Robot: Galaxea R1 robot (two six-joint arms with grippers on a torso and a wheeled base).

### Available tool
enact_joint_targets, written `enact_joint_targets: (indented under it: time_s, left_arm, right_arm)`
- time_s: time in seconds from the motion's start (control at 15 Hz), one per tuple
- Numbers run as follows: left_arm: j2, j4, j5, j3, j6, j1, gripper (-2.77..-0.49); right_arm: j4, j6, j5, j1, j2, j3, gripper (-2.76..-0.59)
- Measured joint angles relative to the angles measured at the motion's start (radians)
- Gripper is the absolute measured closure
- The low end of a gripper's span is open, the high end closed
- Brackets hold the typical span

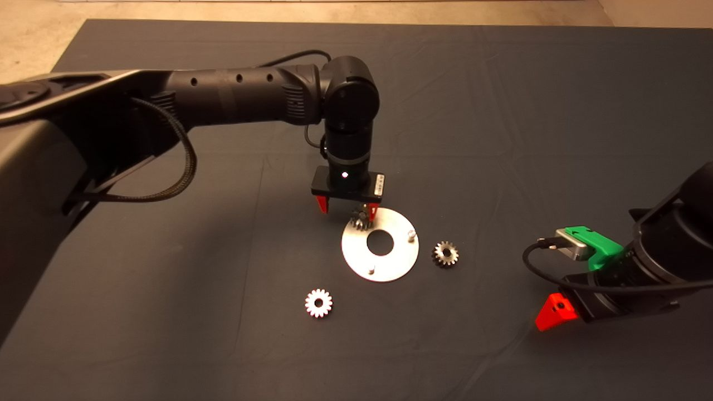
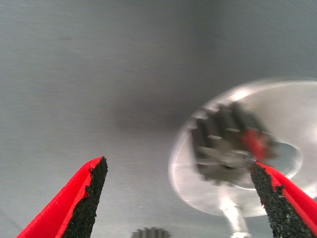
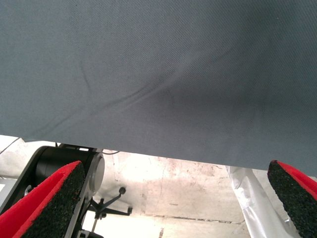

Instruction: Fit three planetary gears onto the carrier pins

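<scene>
The round silver disc point(image 1: 390, 267) lies mid-mat with two carrier pins showing point(image 1: 411, 234) point(image 1: 371, 271); the third is hidden. One planetary gear point(image 1: 361, 218) sits tilted on the disc's far-left rim. It touches one finger of my left gripper point(image 1: 348, 210), which is open above it. In the left wrist view the gear point(image 2: 225, 146) is blurred on the disc point(image 2: 292, 114), beside one fingertip point(image 2: 270, 191); the left gripper point(image 2: 178, 167) holds nothing. Two more gears lie flat on the mat point(image 1: 445, 254) point(image 1: 318, 303). My right gripper point(image 1: 557, 312) is parked at the lower right, open point(image 3: 173, 171).
The dark mat point(image 1: 501, 111) is bare apart from the disc and gears, with a few creases. The left arm point(image 1: 223, 97) spans the upper left. The right wrist view looks past the mat's edge at the floor and a chair base point(image 3: 106, 208).
</scene>
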Motion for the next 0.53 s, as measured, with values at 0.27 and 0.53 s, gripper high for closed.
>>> enact_joint_targets:
  time_s: [0.27,0.53]
  left_arm:
    - [0.0,0.0,0.0,0.021,-0.004,-0.006,-2.18]
    - [-0.017,0.0,-0.001,0.054,-0.008,-0.019,-2.33]
  right_arm:
    - [0.0,0.0,0.0,0.0,0.0,0.0,-2.76]
    - [0.0,0.0,0.0,0.0,0.0,0.0,-2.76]
